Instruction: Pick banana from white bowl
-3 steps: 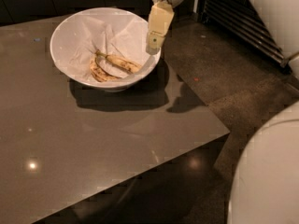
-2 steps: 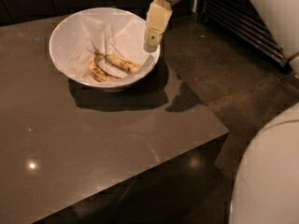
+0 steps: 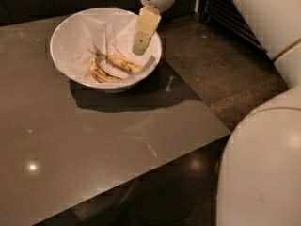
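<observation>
We see the gripper hanging over the right inner side of the white bowl, tip pointing down and slightly left, just right of the banana and not touching it. We cannot tell whether the gripper is wide or narrow, but it holds nothing. The banana lies low in the bowl on crumpled white paper, right of centre. We judge the paper cushions it and the sloping sides keep it settled near the bottom. We judge the gripper sits above the rim there so it can drop onto the fruit without hitting the wall. The bunch's long axis runs from the stem at upper left to the dark tips at lower right, and 1 fruit curves lower left. The bowl sits at the far end of the grey tabletop.
</observation>
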Controlling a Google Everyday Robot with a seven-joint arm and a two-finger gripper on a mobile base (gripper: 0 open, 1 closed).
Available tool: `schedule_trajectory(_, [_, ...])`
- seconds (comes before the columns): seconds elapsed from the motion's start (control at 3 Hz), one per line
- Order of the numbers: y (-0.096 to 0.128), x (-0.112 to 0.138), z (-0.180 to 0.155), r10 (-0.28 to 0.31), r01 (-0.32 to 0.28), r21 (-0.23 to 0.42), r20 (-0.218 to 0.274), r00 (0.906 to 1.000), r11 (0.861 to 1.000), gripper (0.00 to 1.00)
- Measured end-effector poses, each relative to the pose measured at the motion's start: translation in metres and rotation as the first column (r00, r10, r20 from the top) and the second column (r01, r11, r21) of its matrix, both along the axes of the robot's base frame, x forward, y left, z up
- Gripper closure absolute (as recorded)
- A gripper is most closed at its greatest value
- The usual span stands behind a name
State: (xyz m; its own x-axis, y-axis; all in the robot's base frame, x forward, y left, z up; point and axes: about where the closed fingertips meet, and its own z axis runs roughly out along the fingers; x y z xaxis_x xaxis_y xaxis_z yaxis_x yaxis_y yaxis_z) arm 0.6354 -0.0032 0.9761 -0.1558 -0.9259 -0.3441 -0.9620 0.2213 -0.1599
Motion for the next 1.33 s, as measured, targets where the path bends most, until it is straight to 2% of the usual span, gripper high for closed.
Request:
schedule_trajectory(0.33, [0.009, 0.007, -0.011, -0.015, 0.016, 0.025, -0.037, 0.9992, 1.000, 0.10])
schedule_trajectory(0.67, [0.017, 0.012, -0.020, -0.021, 0.024, 0.040, -0.064, 0.9977, 0.999, 0.10])
schedule_trajectory(1.33, [0.032, 0.009, -0.035, -0.024, 0.026, 0.021, -0.085, 0.9961, 0.999, 0.23])
